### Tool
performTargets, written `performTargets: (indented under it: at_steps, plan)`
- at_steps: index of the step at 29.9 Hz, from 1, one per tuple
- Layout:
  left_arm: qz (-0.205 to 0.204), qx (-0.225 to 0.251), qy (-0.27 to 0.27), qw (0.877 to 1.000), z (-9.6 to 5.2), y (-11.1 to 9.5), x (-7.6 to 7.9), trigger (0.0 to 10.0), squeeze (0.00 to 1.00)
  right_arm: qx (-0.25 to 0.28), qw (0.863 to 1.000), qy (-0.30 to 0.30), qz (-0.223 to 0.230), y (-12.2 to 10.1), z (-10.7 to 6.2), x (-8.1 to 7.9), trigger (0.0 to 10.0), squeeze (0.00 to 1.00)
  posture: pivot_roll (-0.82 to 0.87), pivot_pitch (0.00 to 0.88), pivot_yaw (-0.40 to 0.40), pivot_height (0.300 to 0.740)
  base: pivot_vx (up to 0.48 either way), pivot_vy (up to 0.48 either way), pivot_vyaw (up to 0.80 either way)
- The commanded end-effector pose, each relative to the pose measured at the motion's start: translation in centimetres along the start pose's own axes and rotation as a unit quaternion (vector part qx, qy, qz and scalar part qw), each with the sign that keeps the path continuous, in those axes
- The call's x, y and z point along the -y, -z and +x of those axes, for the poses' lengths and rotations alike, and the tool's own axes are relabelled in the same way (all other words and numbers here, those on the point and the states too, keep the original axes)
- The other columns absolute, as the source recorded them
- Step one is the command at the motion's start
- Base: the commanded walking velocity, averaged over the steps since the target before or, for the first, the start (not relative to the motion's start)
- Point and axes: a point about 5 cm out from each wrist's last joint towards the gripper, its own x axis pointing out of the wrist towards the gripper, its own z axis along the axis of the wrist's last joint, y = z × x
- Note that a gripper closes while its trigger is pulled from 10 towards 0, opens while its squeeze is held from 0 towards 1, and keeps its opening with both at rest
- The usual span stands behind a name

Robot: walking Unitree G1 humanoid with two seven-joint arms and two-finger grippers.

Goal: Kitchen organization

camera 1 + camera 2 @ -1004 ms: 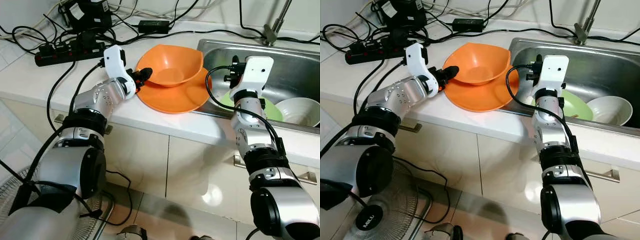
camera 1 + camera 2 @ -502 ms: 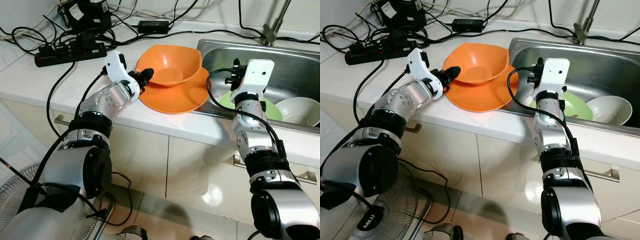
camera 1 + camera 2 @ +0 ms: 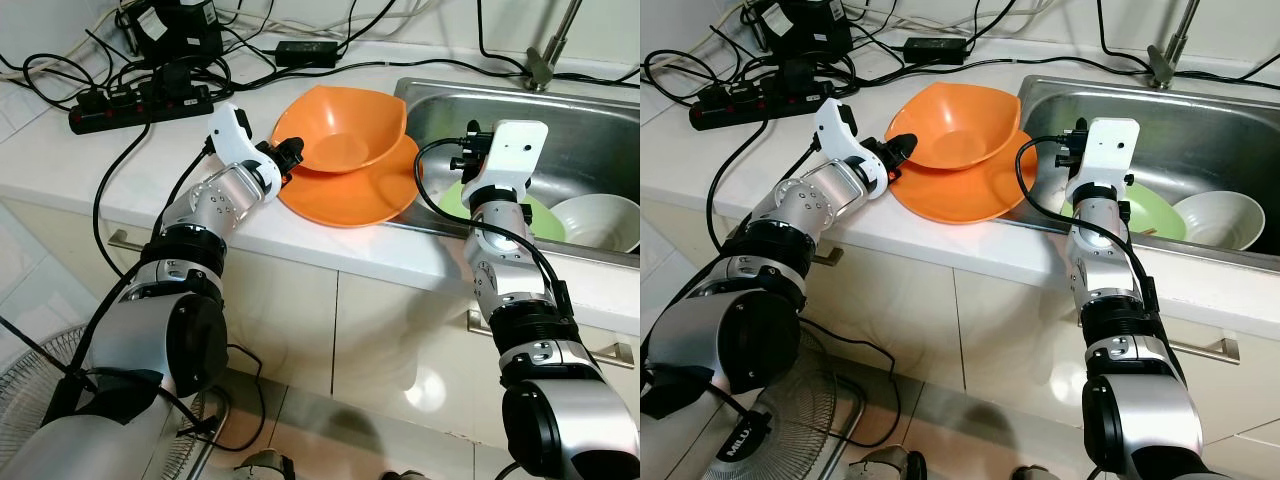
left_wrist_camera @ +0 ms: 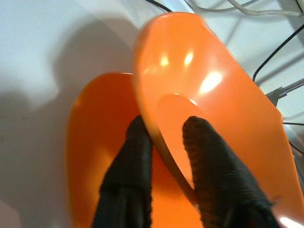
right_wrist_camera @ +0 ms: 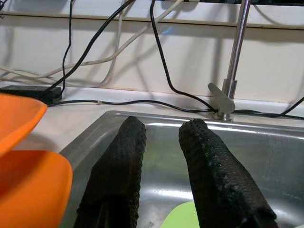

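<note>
On the white tabletop beside the steel sink, the left gripper stands open around the orange bowl's rim above the orange plate. A thin grip there could slip. The right gripper hovers parted and empty over the sink.

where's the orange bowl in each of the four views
Left eye view: orange bowl upper centre, on the orange plate, left hand at its rim.
Right eye view: upper centre, left of the sink.
Left wrist view: centre to right, rim between the fingers.
Right wrist view: an orange sliver at the edge.
Shared landmark: the plate beneath it.
</note>
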Motion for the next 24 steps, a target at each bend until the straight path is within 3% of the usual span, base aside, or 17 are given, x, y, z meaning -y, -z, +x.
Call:
performTargets:
  at_steps: [1, 17, 24]
  plan:
    - [-0.001, -0.002, -0.002, 1.000, 0.0, -0.2, 0.2, 0.0, 0.00, -0.001, 1.000, 0.007, 0.001, 0.0, 0.0, 0.3, 10.0, 0.00, 0.10, 0.067, 0.086, 0.740, 0.000, 0.000, 0.00]
    - [-0.041, 0.020, 0.002, 0.999, -0.1, -0.4, 0.1, 0.0, 0.00, -0.003, 1.000, 0.006, 0.003, 0.0, -0.1, 0.3, 10.0, 0.00, 0.10, 0.069, 0.080, 0.740, 0.000, 0.000, 0.00]
    - [-0.065, 0.075, 0.050, 0.994, -0.5, -2.3, 1.6, 0.0, 0.00, -0.001, 1.000, 0.006, 0.003, -0.2, 0.1, 0.3, 10.0, 0.00, 0.10, 0.067, 0.077, 0.740, 0.000, 0.000, 0.00]
